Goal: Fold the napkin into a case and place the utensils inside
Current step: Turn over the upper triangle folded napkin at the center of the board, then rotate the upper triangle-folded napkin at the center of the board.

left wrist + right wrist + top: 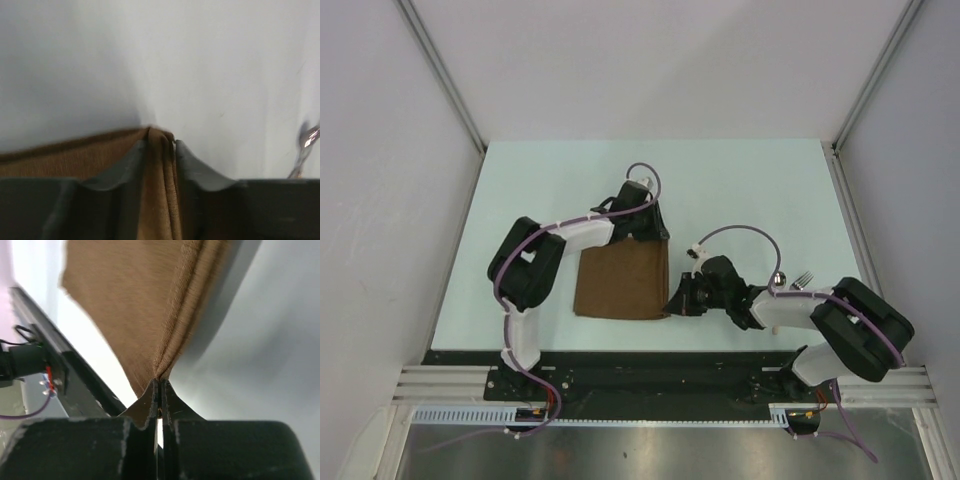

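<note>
**Desk:** Where are you, starting from your end?

**Me:** Nearest me, my right claw (159, 390) is pinched tight on the near right corner of the napkin (620, 285), with the cloth fanning away from the tips. The napkin lies as a brown rectangle on the surface (540, 200), between the two arms.

**Desk:** And the utensils?

**Me:** The utensils (790, 281) lie to the right of the napkin, well apart from it and partly behind my right arm. Neither claw touches them.

**Desk:** The far side?

**Me:** My left claw (160, 150) sits at the napkin's far right corner. Its tips stand a little apart with a ridge of cloth between them. I cannot tell whether they press on it or merely flank it.

**Desk:** So which step is this?

**Me:** The folding, I judge. Nothing has gone into the case yet. With both claws on the right edge, the next move needs that edge handled evenly. If only one corner is truly held, the fold will skew, so I would settle the left grip first.

**Desk:** Any labels to read?

**Me:** None. I see no brand or writing on the cloth, cutlery or arms.
</note>
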{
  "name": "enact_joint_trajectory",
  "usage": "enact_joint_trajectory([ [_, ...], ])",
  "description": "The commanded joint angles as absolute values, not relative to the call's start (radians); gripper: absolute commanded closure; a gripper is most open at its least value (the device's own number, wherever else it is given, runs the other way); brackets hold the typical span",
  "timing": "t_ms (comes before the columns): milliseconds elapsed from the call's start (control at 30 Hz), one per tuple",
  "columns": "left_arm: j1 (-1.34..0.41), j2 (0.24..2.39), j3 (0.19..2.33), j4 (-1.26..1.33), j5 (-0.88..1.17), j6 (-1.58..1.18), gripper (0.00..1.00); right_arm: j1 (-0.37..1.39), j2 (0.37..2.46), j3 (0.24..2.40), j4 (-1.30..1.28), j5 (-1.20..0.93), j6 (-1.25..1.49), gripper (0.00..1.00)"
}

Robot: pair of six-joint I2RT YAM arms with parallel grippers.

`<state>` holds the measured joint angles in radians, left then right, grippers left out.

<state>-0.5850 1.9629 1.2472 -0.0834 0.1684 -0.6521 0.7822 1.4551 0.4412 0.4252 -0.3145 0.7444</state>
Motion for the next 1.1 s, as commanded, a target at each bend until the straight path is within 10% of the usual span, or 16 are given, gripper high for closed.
enact_joint_trajectory([
  [0,-0.574,1.95,1.387,0.031,0.126,-0.644,0.54,0.726,1.388,0.423,0.088,-0.298,0.703,0.95],
  [200,-0.566,1.784,1.404,-0.13,0.189,-0.571,0.37,0.652,1.338,0.497,-0.121,-0.196,0.617,0.6],
  [400,-0.52,1.488,1.16,-0.172,0.224,-0.548,0.35,0.568,1.439,0.655,-0.117,-0.213,0.549,0.48],
  [833,-0.379,1.002,0.658,-0.282,0.236,-0.551,0.33,0.632,1.678,0.887,-0.163,-0.223,0.502,0.43],
  [1067,-0.305,0.974,0.629,-0.284,0.245,-0.566,0.32,0.623,1.658,0.782,-0.166,-0.081,0.534,0.69],
])
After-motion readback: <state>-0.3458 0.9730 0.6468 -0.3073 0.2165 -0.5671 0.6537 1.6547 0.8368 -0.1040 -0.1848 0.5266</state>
